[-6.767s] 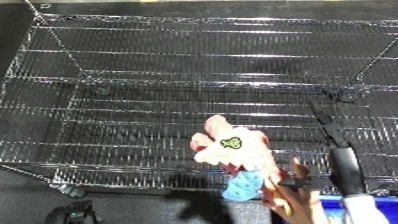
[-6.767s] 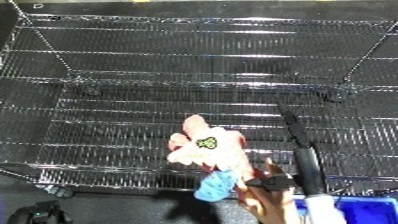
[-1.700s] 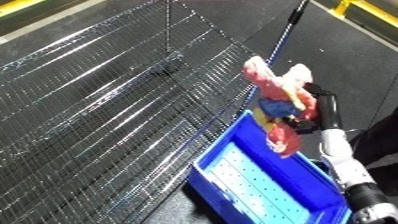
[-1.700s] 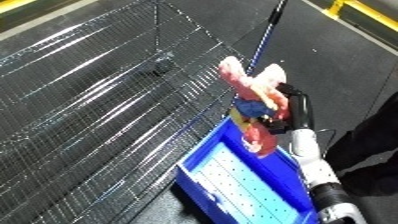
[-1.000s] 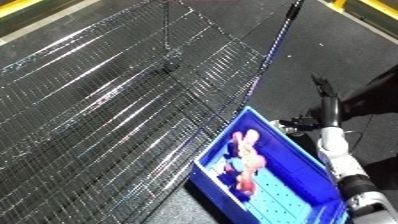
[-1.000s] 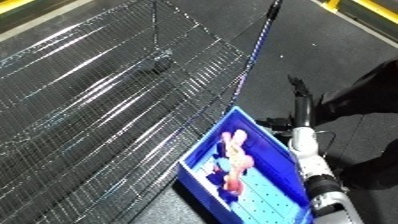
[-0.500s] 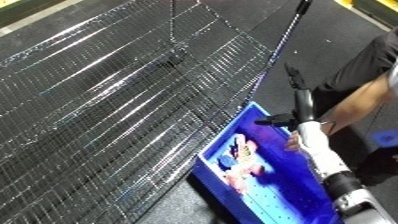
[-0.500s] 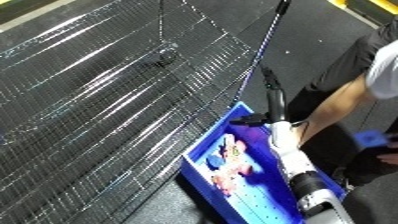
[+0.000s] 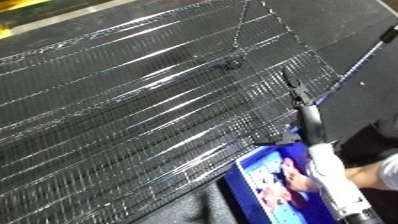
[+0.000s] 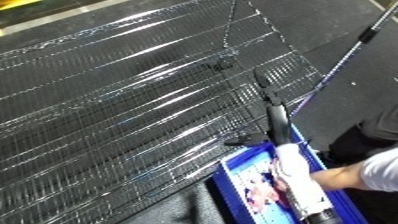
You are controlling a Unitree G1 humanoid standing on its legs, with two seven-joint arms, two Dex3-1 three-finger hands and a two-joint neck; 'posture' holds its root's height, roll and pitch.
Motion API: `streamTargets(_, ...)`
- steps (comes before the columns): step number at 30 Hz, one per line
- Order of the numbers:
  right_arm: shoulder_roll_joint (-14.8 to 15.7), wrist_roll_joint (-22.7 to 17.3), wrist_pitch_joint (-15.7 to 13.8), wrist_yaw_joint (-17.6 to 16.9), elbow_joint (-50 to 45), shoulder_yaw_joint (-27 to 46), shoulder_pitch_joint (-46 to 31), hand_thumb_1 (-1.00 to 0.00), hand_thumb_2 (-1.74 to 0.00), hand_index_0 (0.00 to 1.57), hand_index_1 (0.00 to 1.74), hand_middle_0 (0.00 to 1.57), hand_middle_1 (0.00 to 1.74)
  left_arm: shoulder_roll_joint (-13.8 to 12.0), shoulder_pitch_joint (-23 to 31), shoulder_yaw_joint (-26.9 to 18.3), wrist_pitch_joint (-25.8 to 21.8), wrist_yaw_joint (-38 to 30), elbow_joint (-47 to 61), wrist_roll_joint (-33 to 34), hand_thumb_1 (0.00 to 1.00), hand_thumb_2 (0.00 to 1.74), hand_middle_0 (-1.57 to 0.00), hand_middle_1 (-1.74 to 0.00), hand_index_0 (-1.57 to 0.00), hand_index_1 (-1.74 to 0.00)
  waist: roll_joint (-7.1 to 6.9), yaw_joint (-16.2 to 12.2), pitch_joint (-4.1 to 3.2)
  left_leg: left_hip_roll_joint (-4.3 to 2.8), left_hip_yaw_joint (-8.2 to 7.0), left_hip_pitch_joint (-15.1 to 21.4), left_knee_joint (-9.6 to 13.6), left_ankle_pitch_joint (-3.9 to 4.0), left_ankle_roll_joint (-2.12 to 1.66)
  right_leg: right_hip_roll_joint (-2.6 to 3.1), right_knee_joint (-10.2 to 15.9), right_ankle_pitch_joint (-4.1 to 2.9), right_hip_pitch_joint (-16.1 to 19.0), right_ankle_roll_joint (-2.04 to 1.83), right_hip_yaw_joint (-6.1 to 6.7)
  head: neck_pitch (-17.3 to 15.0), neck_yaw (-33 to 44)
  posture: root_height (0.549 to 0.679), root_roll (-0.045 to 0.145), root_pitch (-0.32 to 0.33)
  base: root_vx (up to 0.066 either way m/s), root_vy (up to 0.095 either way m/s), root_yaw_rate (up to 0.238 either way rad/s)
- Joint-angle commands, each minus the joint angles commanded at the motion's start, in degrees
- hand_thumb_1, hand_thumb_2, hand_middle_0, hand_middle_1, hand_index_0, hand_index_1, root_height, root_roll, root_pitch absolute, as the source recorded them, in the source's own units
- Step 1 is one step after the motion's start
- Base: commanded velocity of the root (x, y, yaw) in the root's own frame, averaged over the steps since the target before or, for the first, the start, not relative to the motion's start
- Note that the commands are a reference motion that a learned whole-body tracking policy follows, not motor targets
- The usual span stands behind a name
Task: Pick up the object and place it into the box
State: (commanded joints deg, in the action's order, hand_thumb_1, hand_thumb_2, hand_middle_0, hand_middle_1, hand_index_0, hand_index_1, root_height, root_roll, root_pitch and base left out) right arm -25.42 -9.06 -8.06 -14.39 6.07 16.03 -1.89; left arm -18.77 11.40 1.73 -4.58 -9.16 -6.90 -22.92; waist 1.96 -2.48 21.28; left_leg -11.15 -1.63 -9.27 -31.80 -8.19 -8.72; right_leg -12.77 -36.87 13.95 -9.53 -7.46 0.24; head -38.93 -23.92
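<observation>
A pink plush toy [image 9: 293,176] lies inside the blue bin [image 9: 238,175] at the lower right, partly hidden behind my right forearm. My right hand [image 9: 299,95] stretches up over the edge of the wire shelf, open, fingers straight, holding nothing. It is above and beyond the bin, apart from the toy. A person's hand [image 10: 336,175] in a white sleeve reaches in from the right edge to the bin's right side. Whether it touches the toy I cannot tell. My left hand does not show.
A large black wire shelf [image 9: 133,100] fills the left and middle of the views. A silver metal post runs diagonally at the upper right over dark floor. The bin sits against the shelf's lower right edge.
The camera has swung, so the whole picture shifted. My right hand is now over the shelf edge. The toy stays in the bin, and the person's hand has come closer to it.
</observation>
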Motion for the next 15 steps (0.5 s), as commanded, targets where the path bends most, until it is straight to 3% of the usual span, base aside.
streamTargets(8, 0.21, 0.29, 0.16, 2.15, -1.69, -7.00, 3.52, 0.00, 0.00, 0.00, 0.00, 0.00, 0.00, -0.19, -1.86, 0.65, -0.04, -0.63, 0.09, 1.13, 1.00, 1.74, -1.57, -1.74, -1.57, -1.74, -0.79, 1.97, -0.10, 0.25, 0.35, 0.00, 0.86, 0.41, -0.02, -0.37, 0.47, -0.36, 0.26, -0.05, -0.71, -0.46, 10.28, 0.646, 0.045, -0.179, 0.008, 0.004, 0.048)
streamTargets(15, 0.28, 0.71, 0.09, 3.35, -2.83, -10.50, 5.35, 0.00, 0.00, 0.00, 0.00, 0.00, 0.00, -0.22, -3.31, 1.07, -0.06, -0.87, 0.46, 1.87, 1.00, 1.74, -1.57, -1.74, -1.57, -1.74, -1.02, 2.84, 0.10, 0.38, 0.69, -0.05, 0.82, 0.57, 0.08, -0.39, -0.19, -0.18, 0.02, 0.03, -0.73, -0.73, 14.43, 0.645, 0.046, -0.184, 0.006, 0.002, 0.025)
